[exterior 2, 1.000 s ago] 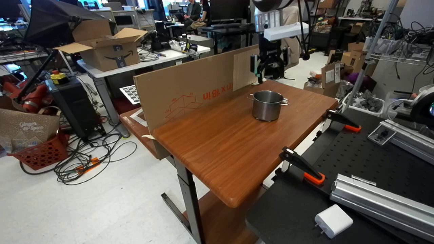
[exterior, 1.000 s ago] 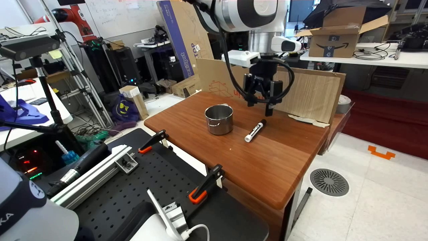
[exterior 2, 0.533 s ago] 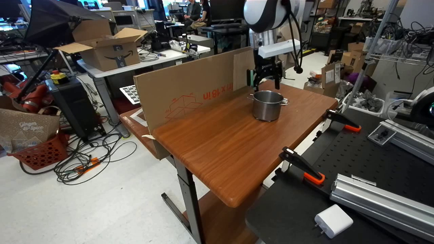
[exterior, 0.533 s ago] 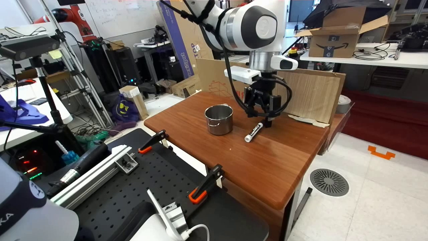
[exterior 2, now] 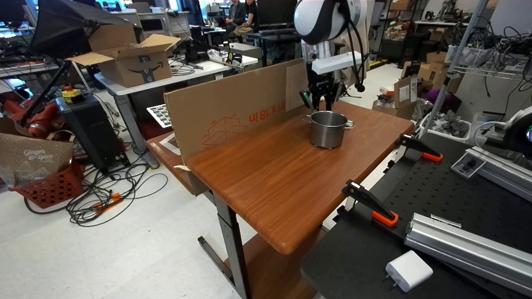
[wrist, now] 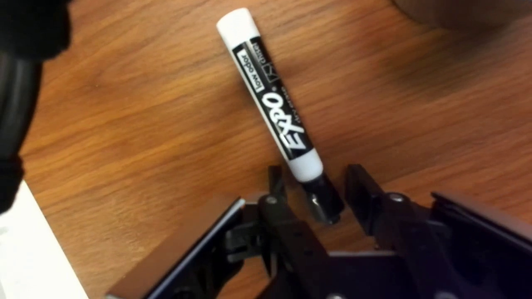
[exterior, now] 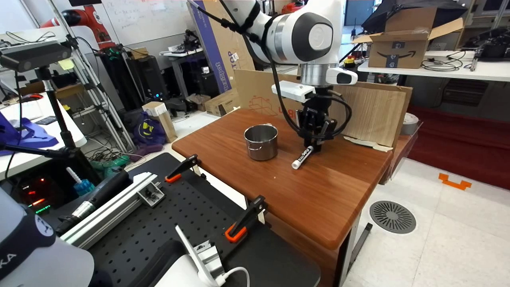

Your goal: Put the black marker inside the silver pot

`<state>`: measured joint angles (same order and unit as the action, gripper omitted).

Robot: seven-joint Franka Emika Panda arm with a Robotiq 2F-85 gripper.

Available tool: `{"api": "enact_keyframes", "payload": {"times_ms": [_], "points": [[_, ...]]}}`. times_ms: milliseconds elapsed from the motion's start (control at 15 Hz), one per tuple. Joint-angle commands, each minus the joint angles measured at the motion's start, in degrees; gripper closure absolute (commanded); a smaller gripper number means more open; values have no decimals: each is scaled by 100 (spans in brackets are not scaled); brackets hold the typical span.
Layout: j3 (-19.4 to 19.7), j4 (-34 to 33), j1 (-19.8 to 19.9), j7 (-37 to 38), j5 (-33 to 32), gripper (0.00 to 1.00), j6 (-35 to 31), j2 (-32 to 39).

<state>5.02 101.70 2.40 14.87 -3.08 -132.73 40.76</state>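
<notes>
The black marker [wrist: 282, 120], with white bands and a black cap, lies flat on the brown table. In the wrist view its cap is between the fingers of my gripper [wrist: 314, 176], with gaps visible on both sides, so the jaws stand partly open around it. My gripper [exterior: 312, 146] is low over the marker's cap end in an exterior view, where the marker [exterior: 303, 158] is partly covered. The silver pot [exterior: 261, 142] stands upright beside the marker. From the opposite angle, the silver pot [exterior 2: 327, 131] blocks sight of the marker, and my fingertips are partly behind it.
A cardboard sheet [exterior 2: 241, 104] stands upright along the table's edge behind the arm. Two clamps, one of them a black-and-orange clamp [exterior: 247, 219], grip the edge of a black perforated board [exterior: 159, 223] next to the table [exterior: 318, 207].
My gripper has come down to the table around the marker's cap, then its fingers have drawn closer together over the last half second. Marker and pot have stayed in place.
</notes>
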Motion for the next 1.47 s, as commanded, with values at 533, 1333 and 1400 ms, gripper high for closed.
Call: {"api": "enact_keyframes", "payload": {"times_ms": [533, 1333, 1400], "points": [[241, 345, -152, 110, -58, 95, -263, -395], [604, 2920, -624, 2015, -422, 95, -1867, -2973], [580, 3030, -664, 2221, -473, 95, -1971, -3066]]}}
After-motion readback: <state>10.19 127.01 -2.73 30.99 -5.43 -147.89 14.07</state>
